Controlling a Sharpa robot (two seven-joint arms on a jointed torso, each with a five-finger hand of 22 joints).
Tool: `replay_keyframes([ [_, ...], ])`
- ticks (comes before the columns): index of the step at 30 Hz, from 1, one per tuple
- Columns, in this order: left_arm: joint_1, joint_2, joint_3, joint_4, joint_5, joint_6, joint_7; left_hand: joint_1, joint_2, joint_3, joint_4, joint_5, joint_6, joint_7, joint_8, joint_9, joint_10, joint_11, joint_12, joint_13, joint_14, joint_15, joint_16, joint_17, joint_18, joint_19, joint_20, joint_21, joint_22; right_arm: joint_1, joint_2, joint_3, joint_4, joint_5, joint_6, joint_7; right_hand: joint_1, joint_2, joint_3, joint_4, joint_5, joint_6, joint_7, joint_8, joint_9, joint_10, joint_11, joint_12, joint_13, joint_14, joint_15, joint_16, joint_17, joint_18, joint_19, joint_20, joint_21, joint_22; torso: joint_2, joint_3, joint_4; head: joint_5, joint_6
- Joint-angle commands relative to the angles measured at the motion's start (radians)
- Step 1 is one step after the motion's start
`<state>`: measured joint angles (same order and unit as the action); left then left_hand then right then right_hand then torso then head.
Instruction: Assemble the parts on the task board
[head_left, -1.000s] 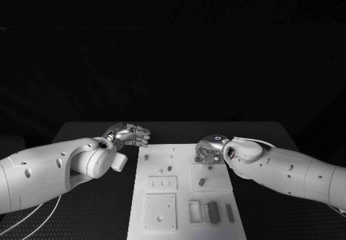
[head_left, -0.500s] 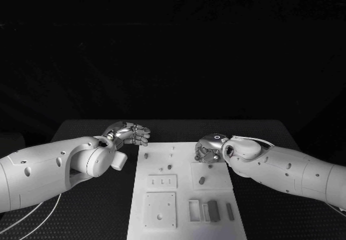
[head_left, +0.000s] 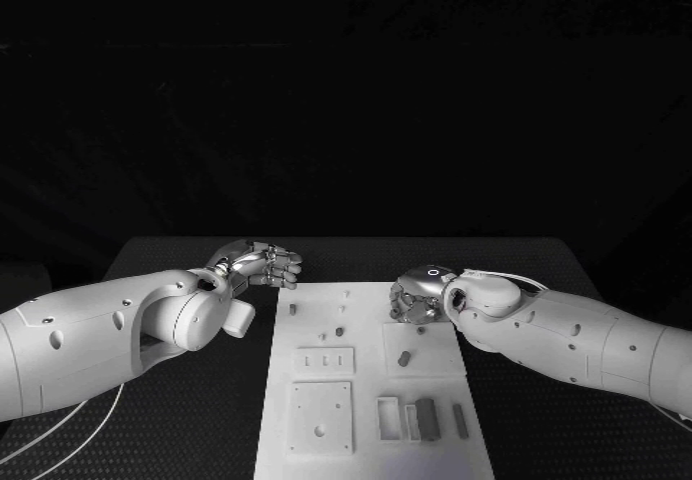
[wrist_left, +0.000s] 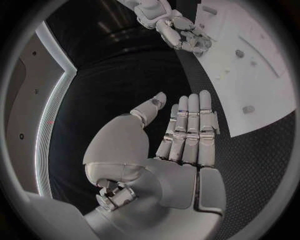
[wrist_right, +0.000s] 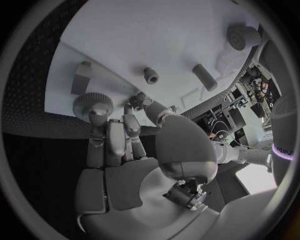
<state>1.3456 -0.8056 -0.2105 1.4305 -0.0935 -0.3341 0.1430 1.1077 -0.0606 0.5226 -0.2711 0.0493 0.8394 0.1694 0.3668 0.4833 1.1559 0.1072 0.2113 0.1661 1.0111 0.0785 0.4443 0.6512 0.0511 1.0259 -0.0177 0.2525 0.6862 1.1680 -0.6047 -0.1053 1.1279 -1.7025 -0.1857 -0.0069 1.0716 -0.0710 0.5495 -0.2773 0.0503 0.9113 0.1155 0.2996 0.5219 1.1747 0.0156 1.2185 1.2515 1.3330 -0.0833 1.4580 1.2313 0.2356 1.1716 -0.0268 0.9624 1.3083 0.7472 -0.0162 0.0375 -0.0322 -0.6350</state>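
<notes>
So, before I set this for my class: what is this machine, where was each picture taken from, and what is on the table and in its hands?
It is a robot with two white arms ending in silver hands. One picture looks down from its head; the two round ones come from cameras at each wrist. On the black table lies a white task board carrying small parts, such as a short peg. The left hand is partly open and holds nothing. The right hand is at the board's edge, its fingers against a round ridged part; whether they grip it, I cannot tell.
</notes>
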Motion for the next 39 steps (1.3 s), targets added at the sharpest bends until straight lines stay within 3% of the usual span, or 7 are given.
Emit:
replay_keyframes([
  [1,0.002,0.001,0.001,0.003,-0.006,0.017,0.005,-0.007,-0.004,0.001,-0.002,0.002,-0.002,0.008,-0.004,-0.002,-0.003,0.006,-0.004,0.001,0.008,0.000,-0.006,0.002,0.009,0.002,-0.004,0.004,0.002,-0.001,0.004,-0.001,0.000,-0.016,0.023,0.000,-0.004,0.005,0.002,-0.002,0.000,0.023,0.013,0.001,0.001,0.008,0.002,0.005,0.001,0.006,-0.003,0.004,-0.001,0.026,-0.019,-0.014,0.004,0.023,0.000,-0.0002,0.0000,-0.001,-0.002],
  [16,0.005,0.001,0.002,0.003,-0.007,0.018,0.005,-0.007,-0.004,0.002,-0.003,0.002,-0.002,0.008,-0.005,-0.002,-0.003,0.006,-0.005,0.002,0.009,0.000,-0.007,0.004,0.009,0.002,-0.004,0.004,0.003,-0.003,0.014,-0.001,-0.008,-0.021,0.024,-0.001,-0.005,0.009,0.004,-0.003,0.000,0.027,0.012,0.001,0.002,0.012,0.001,0.007,0.003,0.008,-0.004,0.007,0.000,0.026,-0.020,-0.015,0.006,0.022,0.001,-0.0006,-0.0005,0.000,-0.006],
  [28,0.008,0.001,0.002,0.003,-0.009,0.017,0.005,-0.007,-0.005,0.002,-0.003,0.002,-0.003,0.009,-0.006,-0.002,-0.003,0.006,-0.006,0.002,0.009,0.000,-0.008,0.005,0.009,0.002,-0.004,0.004,0.004,-0.003,0.023,-0.001,-0.012,-0.013,0.012,-0.009,-0.038,-0.038,0.001,0.015,0.000,-0.034,0.034,-0.043,-0.018,-0.016,0.021,-0.018,-0.013,-0.005,0.013,0.008,-0.017,0.026,-0.025,-0.015,0.010,0.019,0.001,-0.0005,0.0000,0.003,-0.008],
  [39,0.009,0.000,0.002,0.003,-0.010,0.018,0.005,-0.007,-0.005,0.001,-0.004,0.002,-0.003,0.009,-0.007,-0.003,-0.002,0.006,-0.007,0.003,0.009,0.000,-0.009,0.007,0.009,0.002,-0.004,0.004,0.005,-0.004,0.025,-0.001,-0.011,-0.013,0.020,-0.006,-0.035,-0.035,0.006,0.015,0.000,-0.034,0.035,-0.043,-0.019,-0.015,0.022,-0.017,-0.011,-0.004,0.015,0.010,-0.015,0.026,-0.026,-0.015,0.010,0.019,0.002,-0.0006,-0.0013,0.005,-0.008],
])
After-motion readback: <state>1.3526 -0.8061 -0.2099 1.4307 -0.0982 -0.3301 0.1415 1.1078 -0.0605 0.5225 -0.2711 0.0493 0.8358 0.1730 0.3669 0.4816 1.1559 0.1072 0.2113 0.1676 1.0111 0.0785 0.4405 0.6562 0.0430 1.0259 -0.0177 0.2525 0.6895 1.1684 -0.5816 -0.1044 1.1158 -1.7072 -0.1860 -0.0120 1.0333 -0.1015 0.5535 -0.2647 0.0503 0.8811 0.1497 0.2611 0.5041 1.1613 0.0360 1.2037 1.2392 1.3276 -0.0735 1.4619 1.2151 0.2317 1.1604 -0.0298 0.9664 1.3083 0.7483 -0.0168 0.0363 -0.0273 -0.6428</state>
